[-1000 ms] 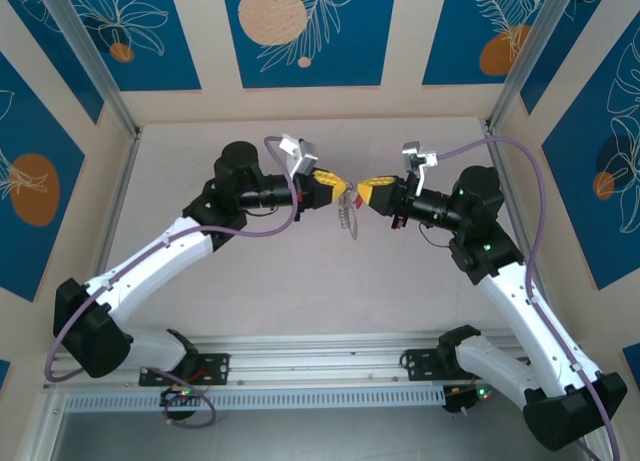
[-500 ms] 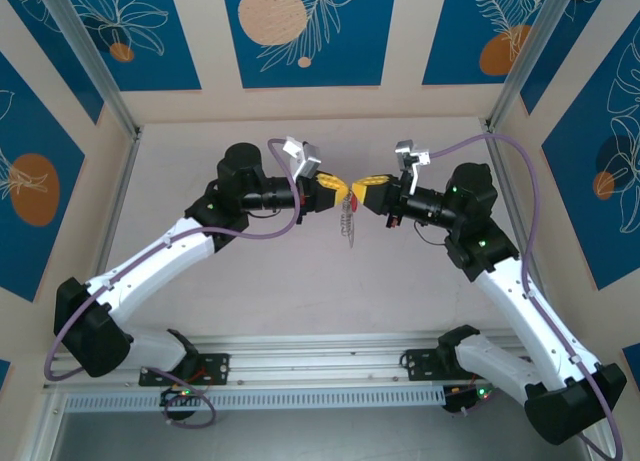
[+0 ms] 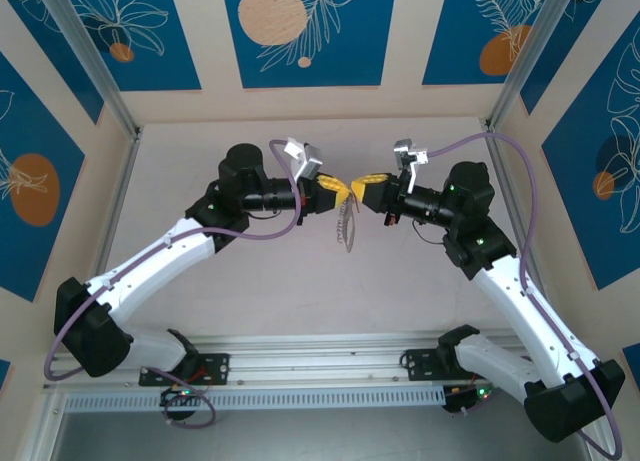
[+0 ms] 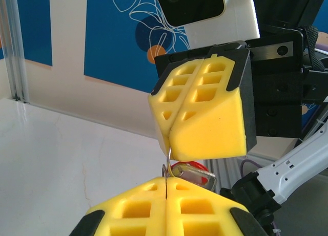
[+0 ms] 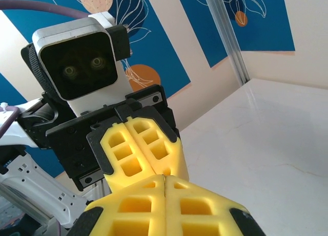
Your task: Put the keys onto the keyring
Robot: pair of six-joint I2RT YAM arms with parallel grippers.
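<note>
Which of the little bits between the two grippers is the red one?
The key: its head is red, while the keyring metal around it is plain silver-grey.

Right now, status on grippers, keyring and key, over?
Shut, tip to tip: left gripper, right gripper. Between them the keyring, edge-on, seemingly pinched by both. Red-headed key just behind. Nothing in the way.

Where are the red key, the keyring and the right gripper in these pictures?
key (image 4: 192, 166), left wrist view, on its red head.
keyring (image 3: 347, 231), top view, on the silvery metal hanging below the fingertips.
right gripper (image 4: 170, 143), left wrist view, at the tips of its shut yellow fingers.
</note>
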